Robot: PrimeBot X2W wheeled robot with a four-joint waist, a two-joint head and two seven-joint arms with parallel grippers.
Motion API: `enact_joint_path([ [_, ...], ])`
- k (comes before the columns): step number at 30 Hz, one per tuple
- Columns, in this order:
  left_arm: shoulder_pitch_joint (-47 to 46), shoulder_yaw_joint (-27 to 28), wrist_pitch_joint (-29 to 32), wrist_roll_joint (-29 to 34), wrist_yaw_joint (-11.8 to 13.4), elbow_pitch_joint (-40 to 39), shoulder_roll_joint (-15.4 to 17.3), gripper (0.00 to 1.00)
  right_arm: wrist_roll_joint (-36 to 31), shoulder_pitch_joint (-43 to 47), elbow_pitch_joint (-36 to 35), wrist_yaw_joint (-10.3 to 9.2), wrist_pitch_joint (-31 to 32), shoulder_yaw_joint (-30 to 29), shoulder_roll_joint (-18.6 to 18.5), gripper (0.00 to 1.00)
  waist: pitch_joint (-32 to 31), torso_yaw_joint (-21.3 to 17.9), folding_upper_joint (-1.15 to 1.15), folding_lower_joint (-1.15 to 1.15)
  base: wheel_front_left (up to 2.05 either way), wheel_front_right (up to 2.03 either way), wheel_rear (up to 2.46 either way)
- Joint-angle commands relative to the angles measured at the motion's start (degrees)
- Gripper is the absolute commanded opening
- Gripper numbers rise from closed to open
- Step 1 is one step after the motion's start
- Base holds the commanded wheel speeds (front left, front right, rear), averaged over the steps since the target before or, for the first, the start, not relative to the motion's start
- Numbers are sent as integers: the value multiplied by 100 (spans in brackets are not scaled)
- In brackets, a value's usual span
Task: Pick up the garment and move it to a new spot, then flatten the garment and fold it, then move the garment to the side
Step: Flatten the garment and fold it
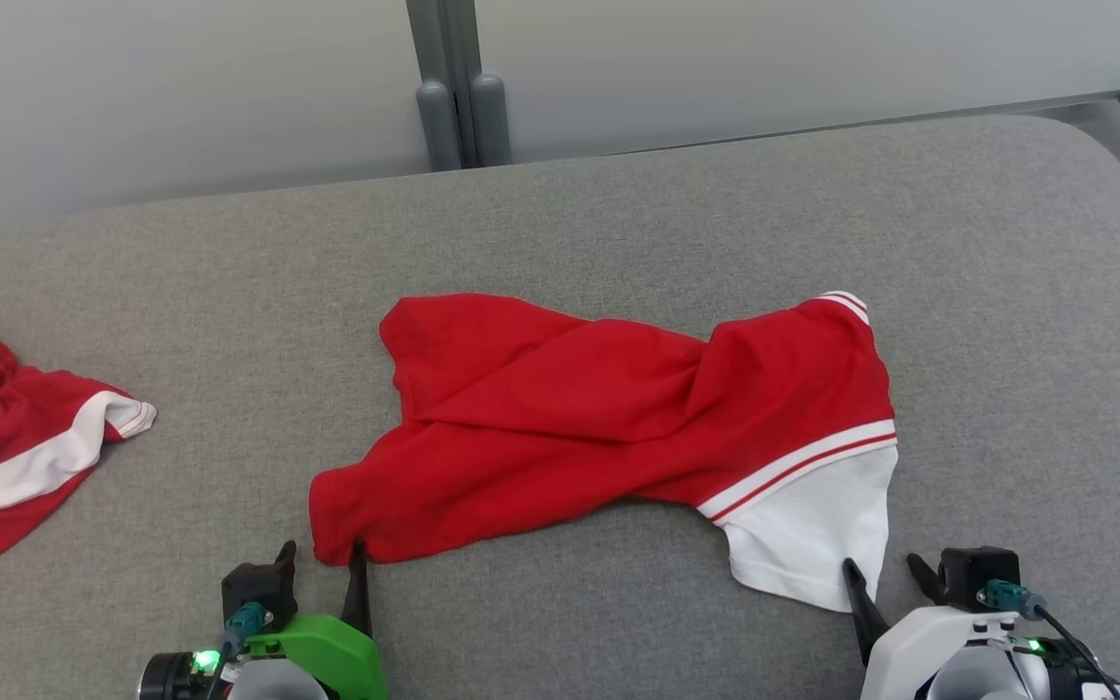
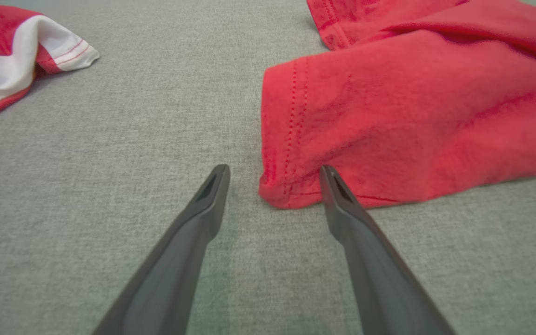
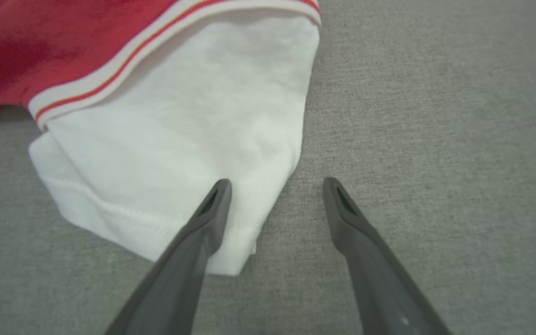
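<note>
Dark-fingered left gripper [image 1: 322, 569] and right gripper [image 1: 881, 569], lower frame, spread wide at near corners of crumpled red-and-white knit garment [image 1: 618, 418]: likely soft, light; pinch hems.

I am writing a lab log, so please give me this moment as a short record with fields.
surface: grey cloth surface
garment: red with a white sleeve, crumpled, lying mid-surface
left pincer: open, astride the garment's red corner
right pincer: open, one finger over the white sleeve's corner
second garment: red and white, far left, apart
held: nothing
</note>
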Motion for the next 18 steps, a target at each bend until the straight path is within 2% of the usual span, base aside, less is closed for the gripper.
enact_joint_path([
  [1,-88,18,-1,-41,32,47,26,100,-73,-79,124,-9,68,-15,-8,100,75,-25,0,0,0,0,0],
  [4,-139,-1,-1,-72,41,110,26,100,-115,-130,364,-10,205,-19,-13,100,118,-23,0,0,0,0,0],
  [12,-186,-63,3,-94,44,220,25,100,81,-287,703,19,423,479,43,100,175,4,0,0,0,0,0],
  [13,-179,-70,3,-100,40,219,25,79,71,-294,747,19,469,489,45,92,178,6,0,0,0,0,0],
  [14,-168,-78,3,-112,38,216,25,48,75,-288,781,18,518,500,47,84,181,6,0,0,0,0,0],
  [15,-157,-85,3,-138,27,211,26,45,85,-283,794,18,530,502,46,79,183,6,0,0,0,0,0],
  [16,-150,-93,3,-151,20,205,26,34,96,-288,811,18,551,504,45,75,184,4,0,0,0,0,0],
  [18,-163,-123,3,-156,-12,192,26,21,113,-295,852,17,603,531,38,56,187,-4,0,0,0,0,0],
])
